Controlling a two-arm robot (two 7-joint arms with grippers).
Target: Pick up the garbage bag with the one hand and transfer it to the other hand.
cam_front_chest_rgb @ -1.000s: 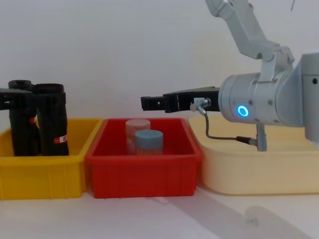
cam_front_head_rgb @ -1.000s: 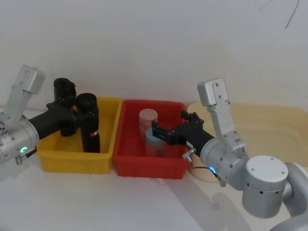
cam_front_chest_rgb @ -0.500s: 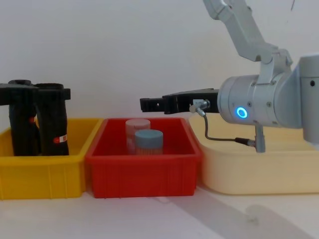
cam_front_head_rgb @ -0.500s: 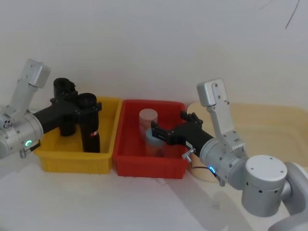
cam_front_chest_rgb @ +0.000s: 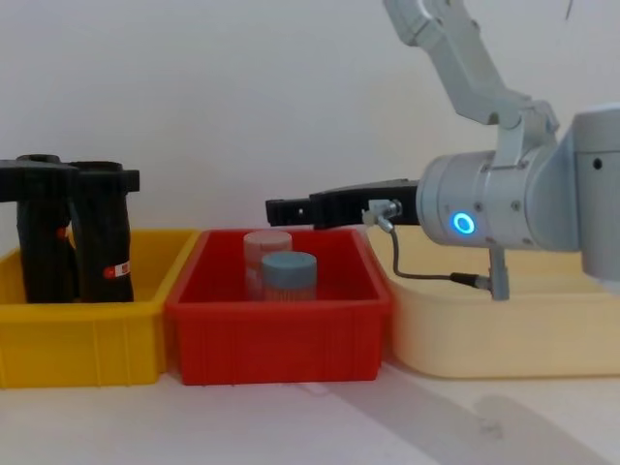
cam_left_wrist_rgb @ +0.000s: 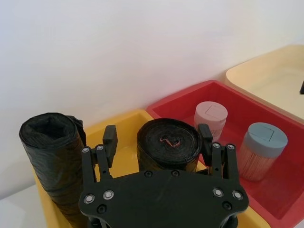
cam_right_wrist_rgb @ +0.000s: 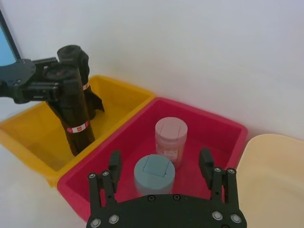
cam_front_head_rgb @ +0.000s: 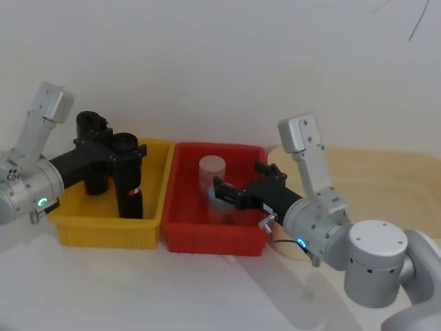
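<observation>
Left hand (cam_front_head_rgb: pixel 133 147), the one with the green-teal ring on its wrist, was reached in over the yellow bin (cam_front_head_rgb: pixel 103 231), fingers parted and straddling the top of the garbage bag (cam_front_head_rgb: pixel 129 185). In the left wrist view one finger (cam_left_wrist_rgb: pixel 205 137) stood close against the roll and the other (cam_left_wrist_rgb: pixel 110 137) had a clear gap, so nothing was gripped. The bag stood upright in the yellow bin, red-and-white label low on its side, with the lumpier black roll (cam_front_head_rgb: pixel 91 155) just beside it. Right hand (cam_front_head_rgb: pixel 234 193), blue ring, hung over the red bin (cam_front_head_rgb: pixel 213 240) above the two lidded jars (cam_right_wrist_rgb: pixel 170 135), fingers spread wide and empty, well apart from the bag. Risks as I judged them: the hold sat off-centre and high on the roll, so closing could push the roll sideways, lean it onto the lumpy roll or tip it in the bin. The roll looked smooth; a pinch near its end might slip or let it swing on the lift. A finger might snag the neighbouring roll and drag it up too. At the handover the right hand sat low over the jars; a tilted roll coming across could clip them, and a release before the second hold was firm would drop it into the red bin.
</observation>
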